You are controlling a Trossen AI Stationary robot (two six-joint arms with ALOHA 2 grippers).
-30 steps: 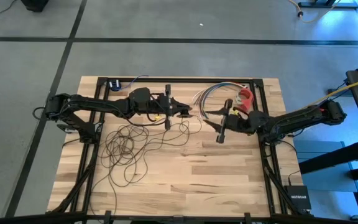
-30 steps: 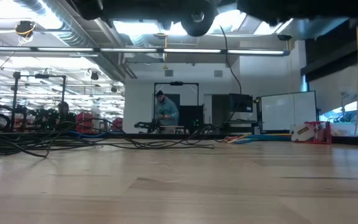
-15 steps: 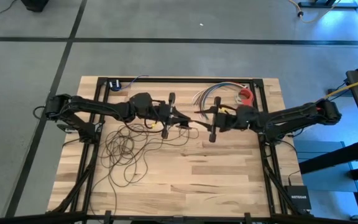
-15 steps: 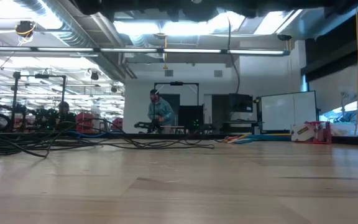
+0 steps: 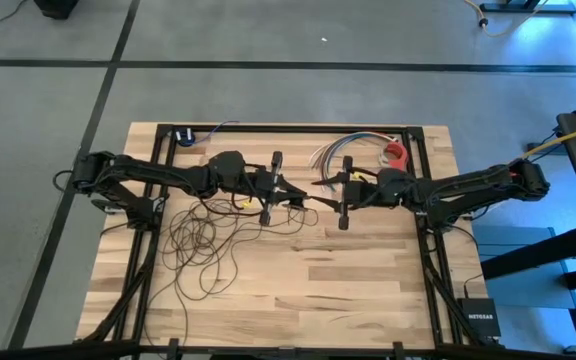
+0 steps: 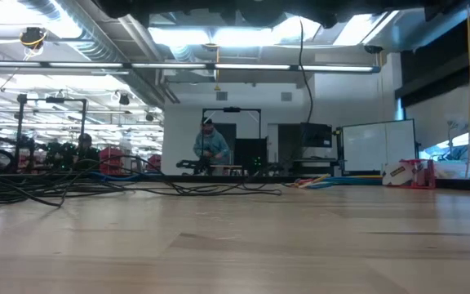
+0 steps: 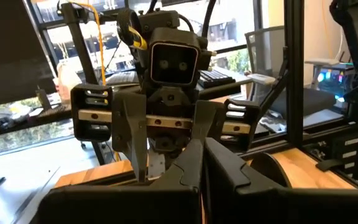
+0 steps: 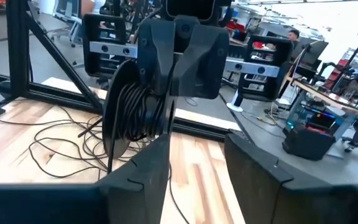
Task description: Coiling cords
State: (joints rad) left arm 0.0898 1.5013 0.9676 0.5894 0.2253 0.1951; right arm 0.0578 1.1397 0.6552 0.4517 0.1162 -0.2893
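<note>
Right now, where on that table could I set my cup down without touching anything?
The bare wood of the table below the right gripper looks free. Its left side is crowded with the loose cords, the top edge by the coloured wires, and the left gripper holds a coil mid-table.

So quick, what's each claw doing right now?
Left claw: shut, gripping a coiled bunch of the cord.
Right claw: open, empty, facing the left one above the table's middle.
</note>
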